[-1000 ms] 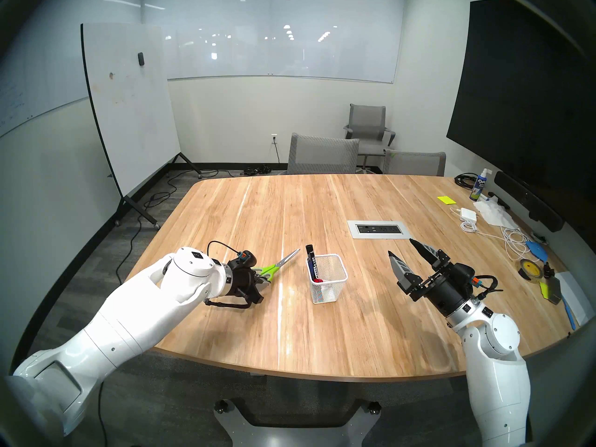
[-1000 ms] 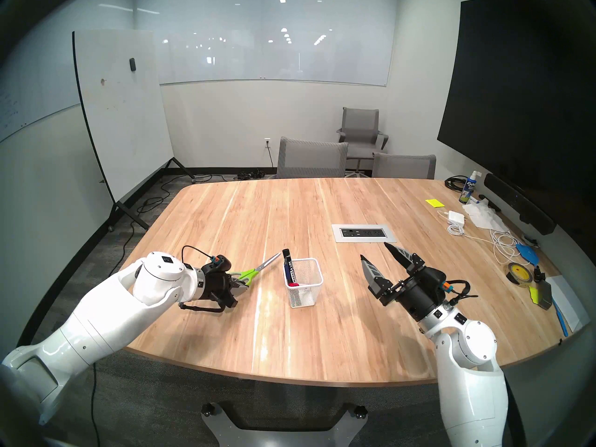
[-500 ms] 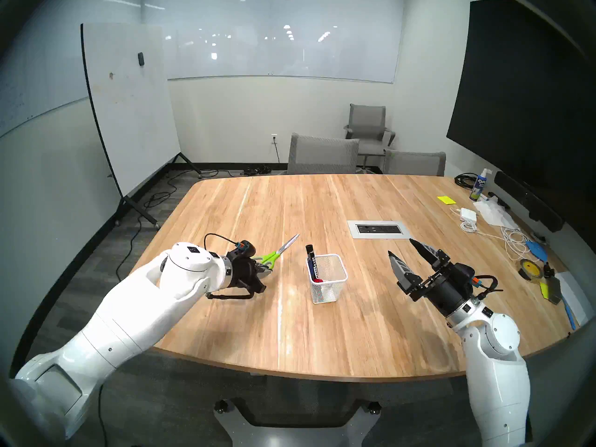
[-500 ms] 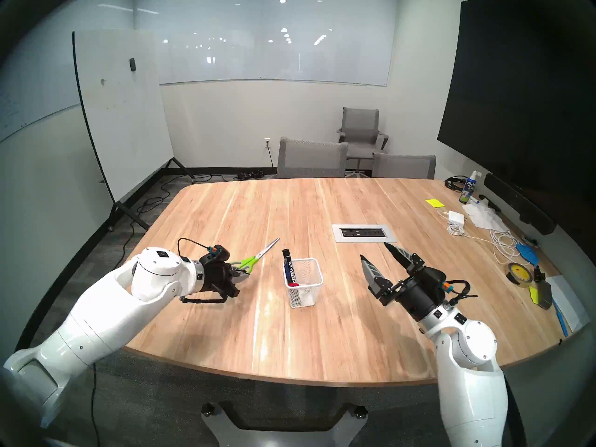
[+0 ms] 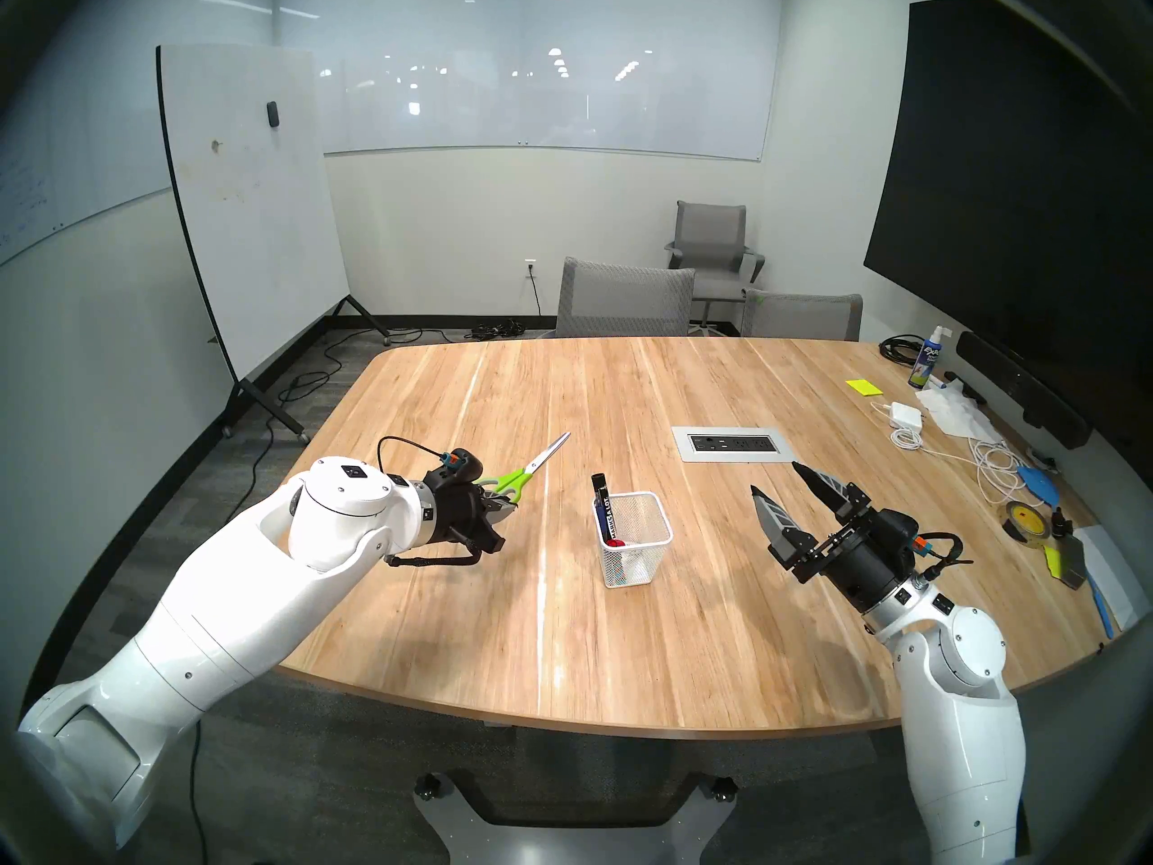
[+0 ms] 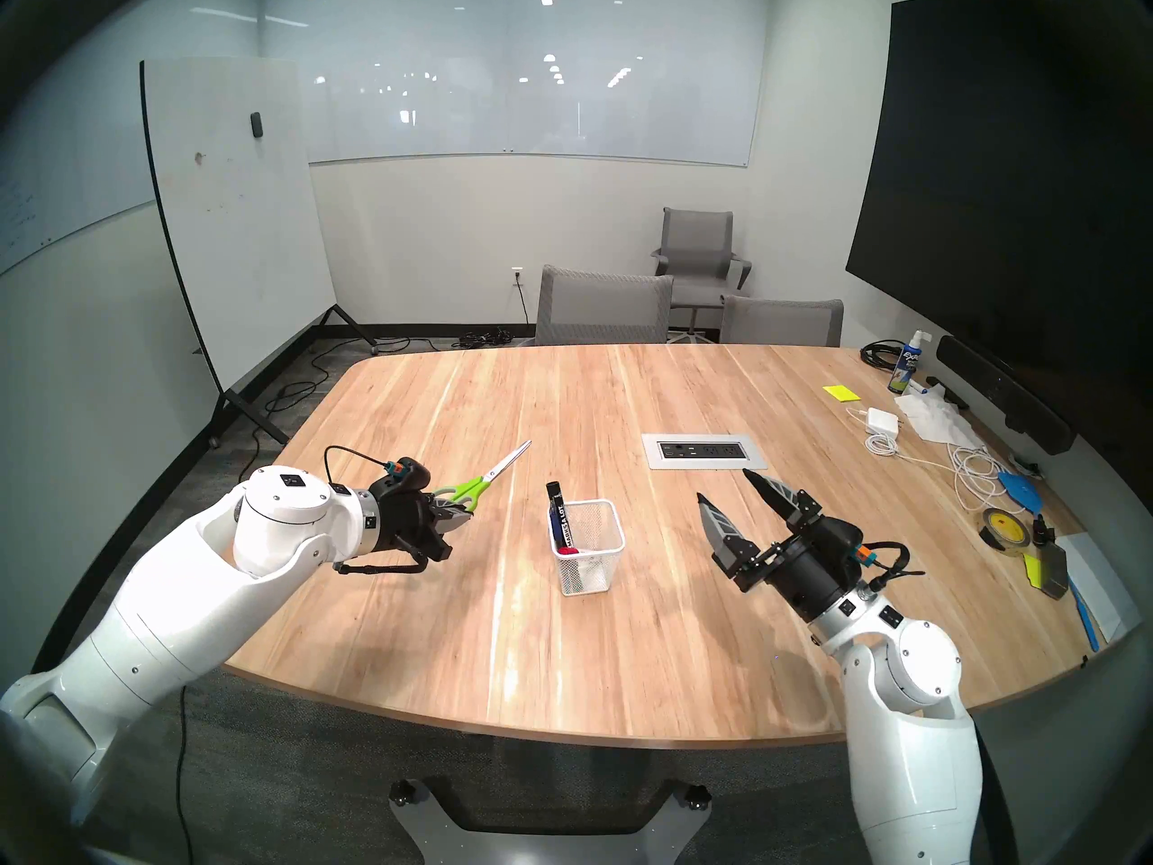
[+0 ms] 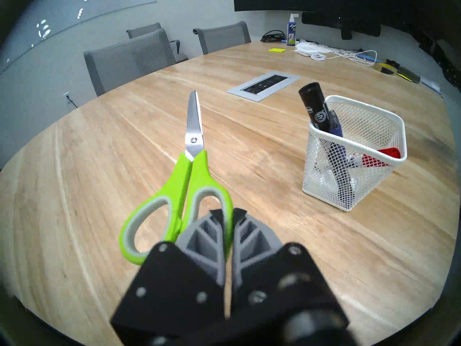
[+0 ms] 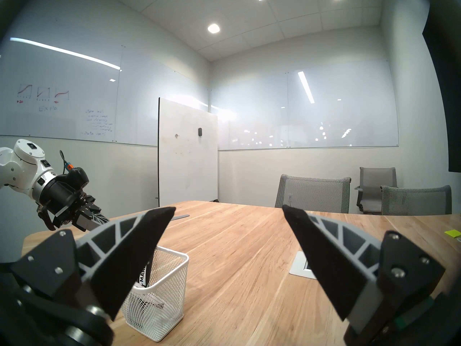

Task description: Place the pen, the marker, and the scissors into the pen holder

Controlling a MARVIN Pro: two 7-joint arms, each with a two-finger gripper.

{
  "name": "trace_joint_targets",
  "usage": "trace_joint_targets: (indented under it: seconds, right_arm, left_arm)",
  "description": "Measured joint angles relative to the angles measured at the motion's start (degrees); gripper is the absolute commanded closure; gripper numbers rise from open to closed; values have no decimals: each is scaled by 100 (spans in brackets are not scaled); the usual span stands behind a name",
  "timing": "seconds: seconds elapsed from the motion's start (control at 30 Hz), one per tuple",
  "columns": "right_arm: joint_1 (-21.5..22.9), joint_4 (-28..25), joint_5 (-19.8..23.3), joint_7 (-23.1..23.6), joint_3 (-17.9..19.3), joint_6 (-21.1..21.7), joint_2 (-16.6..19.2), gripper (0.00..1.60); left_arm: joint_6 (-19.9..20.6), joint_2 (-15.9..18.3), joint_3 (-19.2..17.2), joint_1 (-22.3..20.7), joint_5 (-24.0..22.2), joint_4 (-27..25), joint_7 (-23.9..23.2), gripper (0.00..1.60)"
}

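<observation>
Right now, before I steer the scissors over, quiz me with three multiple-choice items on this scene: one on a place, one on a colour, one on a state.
1. Where is the black marker?
A. Flat on the table
B. Standing in the pen holder
C. In the right tool

2. What colour are the scissors' finger loops?
A. Lime green
B. Red
C. Black

3. How does the right tool stand?
A. Shut on the pen
B. Shut on nothing
C. Open, holding nothing

Answers:
1. B, since the marker leans in a corner of the mesh cup beside the pen.
2. A, as the wrist view shows green loops, one pinched in the left tool.
3. C, because its fingers are spread wide with only air between them.
</observation>
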Motion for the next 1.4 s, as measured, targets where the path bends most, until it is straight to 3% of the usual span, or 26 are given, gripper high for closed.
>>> trace_joint_targets:
  seconds: [0.43, 1.0, 1.27, 1.4]
  right_arm:
    - [5, 1, -11, 18, 10, 3, -14, 0]
    - [12, 2, -25, 39, 26, 7, -36, 0]
    - [15, 2, -33, 47, 32, 11, -46, 0]
    - [17, 2, -38, 51, 35, 14, -51, 0]
  left_arm:
    - [552, 461, -418, 140, -212, -917, 66, 160]
    - [1378, 1416, -917, 264, -279, -1993, -271, 160]
    - [1742, 1615, -776, -53, -63, -2260, -482, 160]
    - [1866, 1616, -512, -291, 85, -2305, -617, 160]
